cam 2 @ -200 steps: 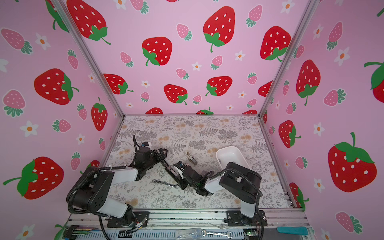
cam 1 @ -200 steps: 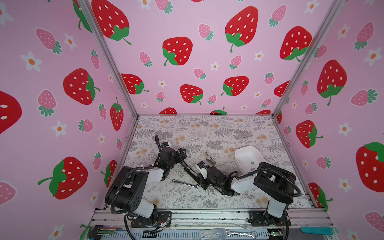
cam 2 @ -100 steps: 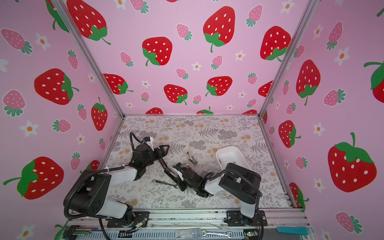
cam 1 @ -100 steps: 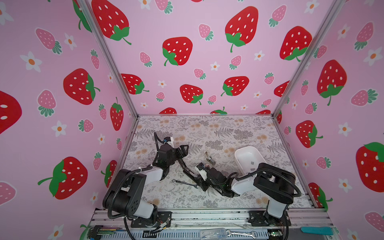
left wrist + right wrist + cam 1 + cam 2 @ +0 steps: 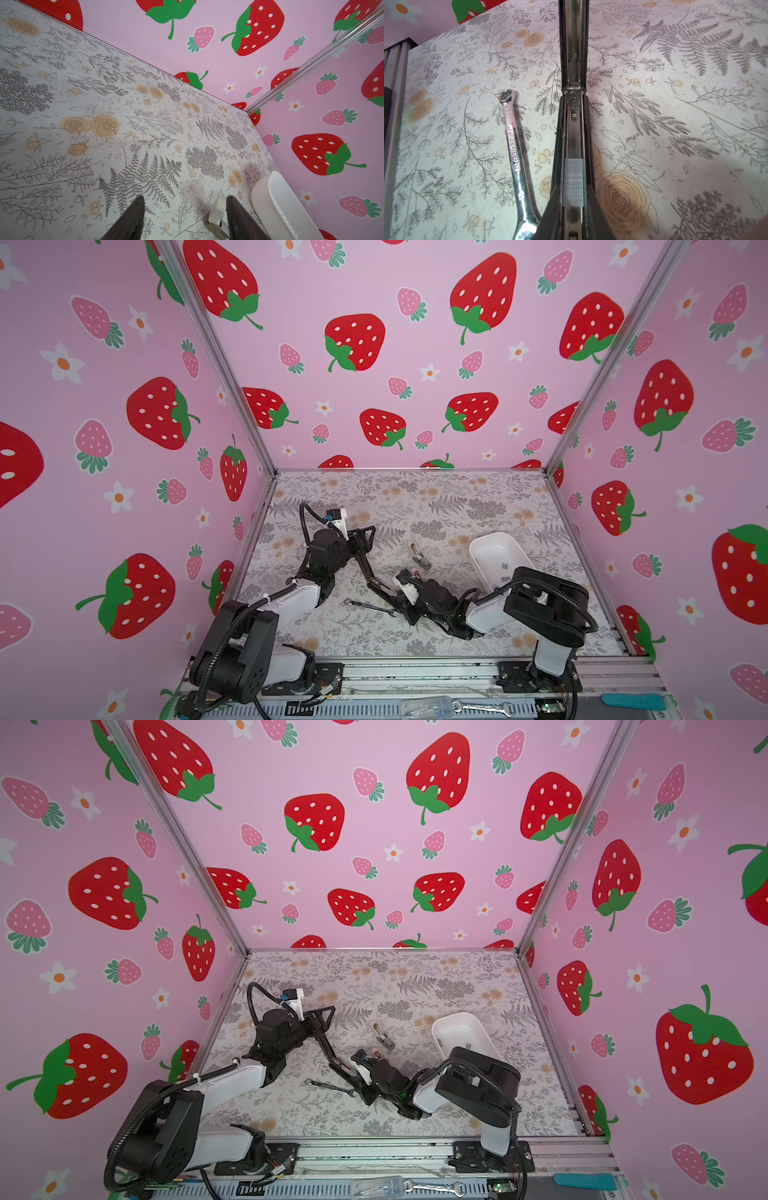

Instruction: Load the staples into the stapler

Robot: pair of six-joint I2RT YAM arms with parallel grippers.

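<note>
The right claw is clamping the stapler by the sides of its open base. The stapler is lying open in a shallow V at the middle front of the counter. In both top views the base's long axis is running from the right claw diagonally left and toward the back wall, ending at the hinge. From there the black lid is angling on toward the left claw. One strip of staples is sitting lengthwise in the silver channel, between the right claw's fingers. The left claw's fingers are standing apart with nothing showing between them; whether it is touching the lid tip I cannot tell. A wrench is lying just beside the base, roughly parallel. A white tray is sitting off to the right.
</note>
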